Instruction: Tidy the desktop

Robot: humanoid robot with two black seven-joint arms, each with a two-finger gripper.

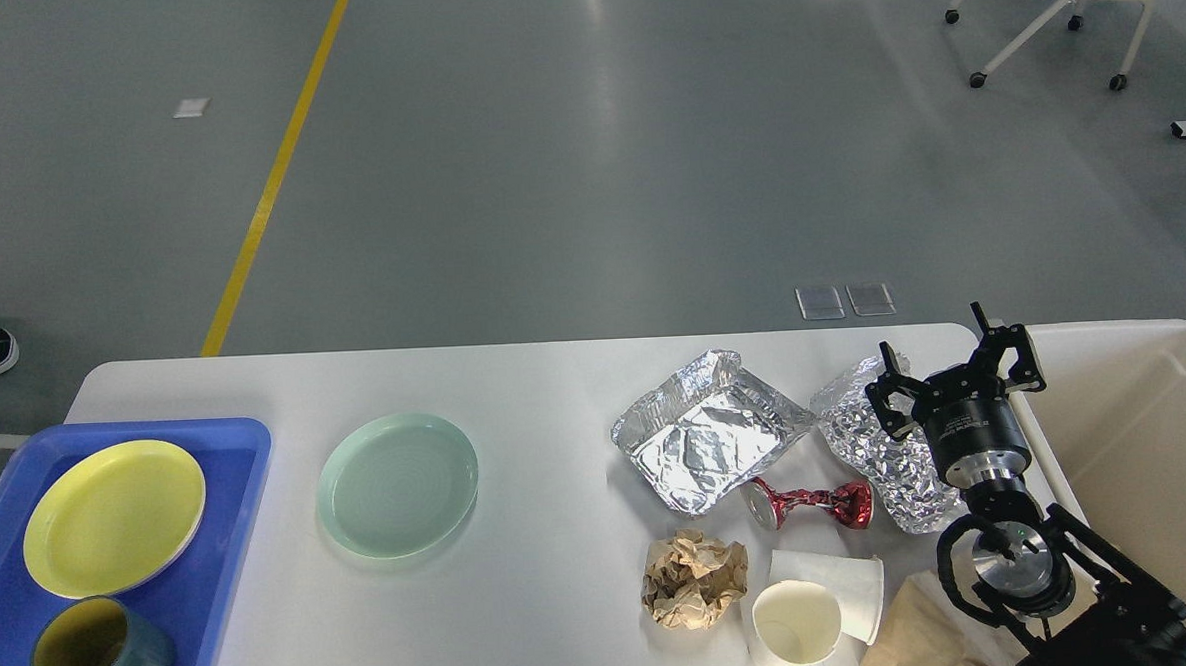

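On our right side, over the table (556,395), we see our right hand (955,369) w/ fingers spread apart, grasping nothing, above a crumpled foil piece (883,450), next to the cream bin (1138,429). Near it lie a foil tray (703,443), a red crushed can (811,504), brown paper (692,579), 2 paper cups (796,624). Our left hand is out of view.

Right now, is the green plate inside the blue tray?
No, the green plate lies on the white desktop, right of the blue tray, which holds the yellow plate.
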